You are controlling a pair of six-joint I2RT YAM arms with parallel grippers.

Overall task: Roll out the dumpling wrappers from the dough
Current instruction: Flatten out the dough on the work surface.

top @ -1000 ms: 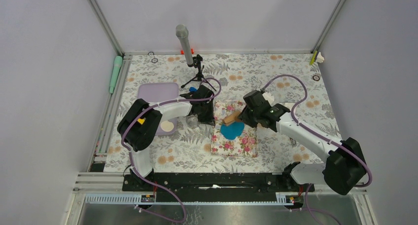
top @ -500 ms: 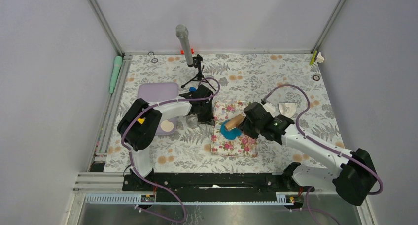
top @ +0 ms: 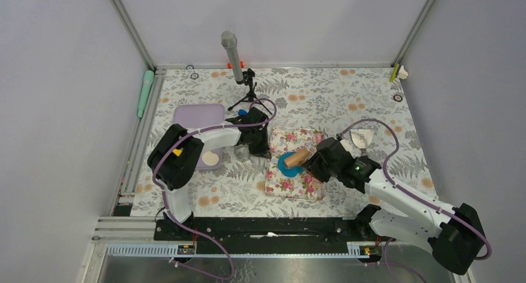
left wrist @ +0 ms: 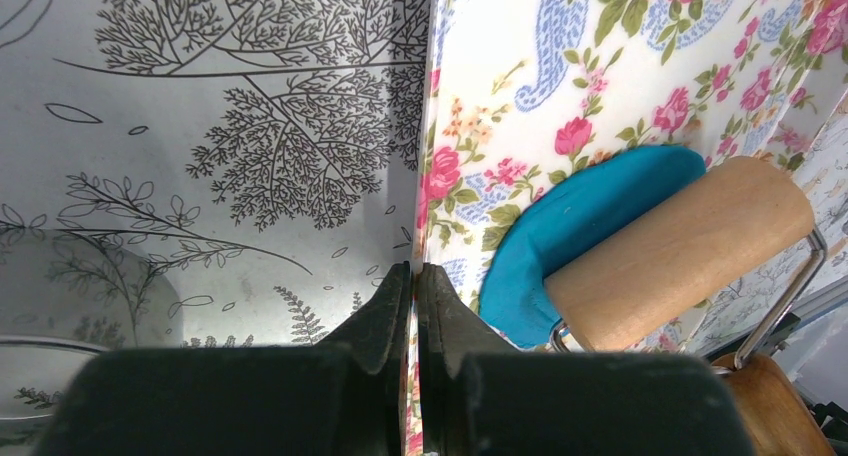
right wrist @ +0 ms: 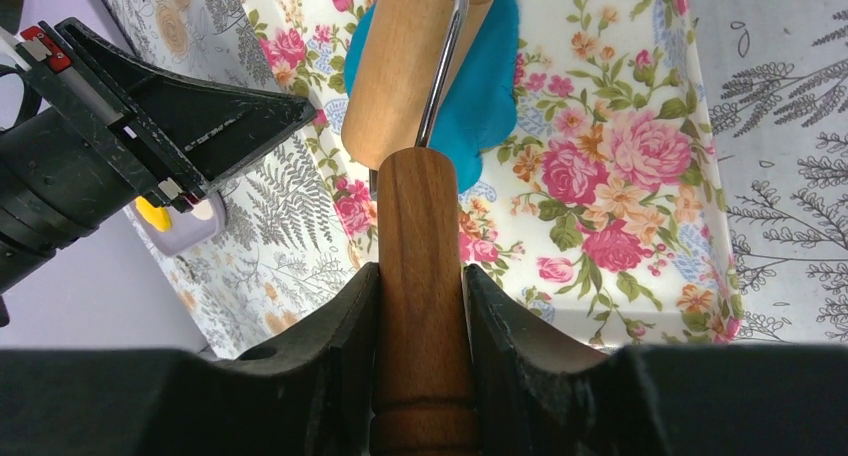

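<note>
Right fingers [right wrist: 330,366] are clamped on either side of the roller's wooden handle [right wrist: 420,256], with no gap showing between them and the wood. Ahead of them a wire yoke carries the drum [right wrist: 400,66], which lies on the dough [right wrist: 490,96], a flattened blue sheet near the middle of the floral mat [right wrist: 620,166]. Left fingers [left wrist: 385,316] are pinched together on the mat's left edge, holding it down on the bench [left wrist: 200,126]. The dough lies just beyond them, its rim curved but uneven, partly hidden under the drum.

Over the last second the right arm has drawn back toward the near edge of the bench and swung the handle round. This has carried the drum from the dough's far rim further onto the sheet. The left arm has not moved. That reads as a rolling pass under way, thinning the sheet while the mat is held steady. No clean round wrapper is visible, so I judge the task to be in its flattening stage, with passes from other directions likely needed to even the outline.
</note>
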